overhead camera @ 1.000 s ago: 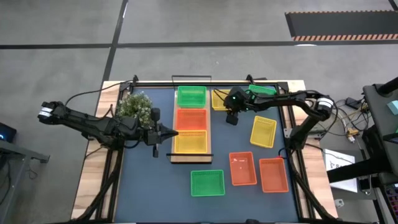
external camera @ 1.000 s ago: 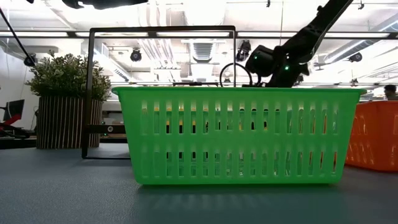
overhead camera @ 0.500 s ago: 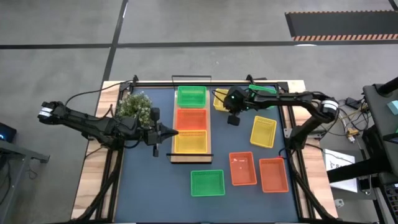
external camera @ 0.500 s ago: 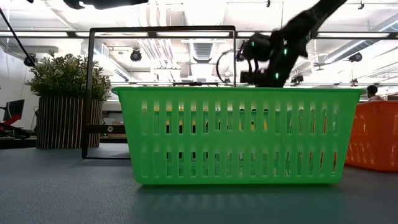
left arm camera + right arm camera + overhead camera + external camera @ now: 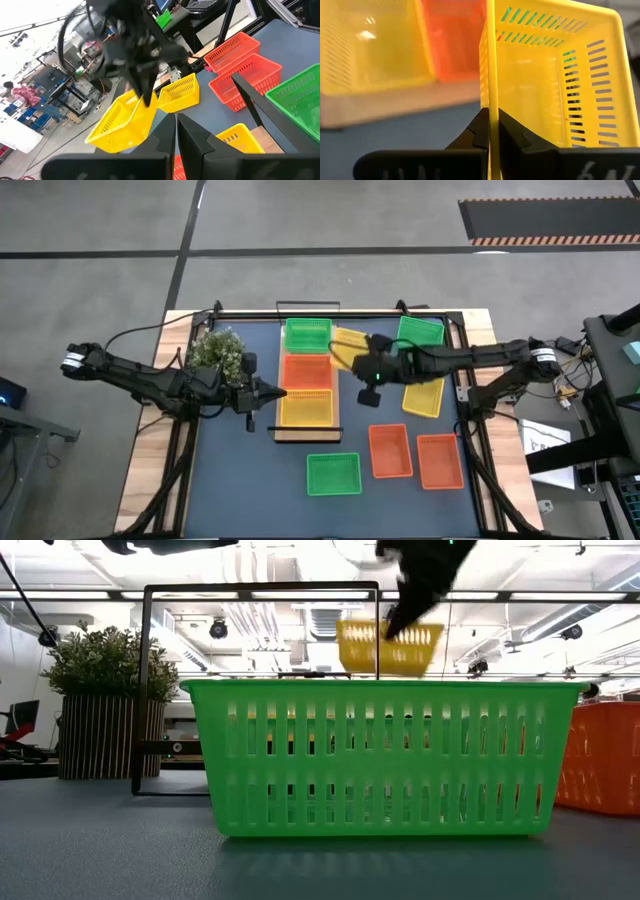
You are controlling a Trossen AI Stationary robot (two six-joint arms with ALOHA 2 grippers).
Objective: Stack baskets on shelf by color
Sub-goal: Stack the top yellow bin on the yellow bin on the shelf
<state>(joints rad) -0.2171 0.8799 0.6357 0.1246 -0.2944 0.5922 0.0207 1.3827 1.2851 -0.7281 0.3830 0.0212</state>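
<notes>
You are seeing the right gripper (image 5: 368, 368) clamping a yellow plastic mesh basket (image 5: 349, 342) aloft beside the light-wood shelf (image 5: 307, 432) (three baskets sitting there); five others are lying around.

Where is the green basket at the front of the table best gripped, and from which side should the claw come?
By the top rim of the green basket, on the wall away from the red basket, coming straight down. It stands upright, mouth open upward, so a rim fits between fingers.
</notes>
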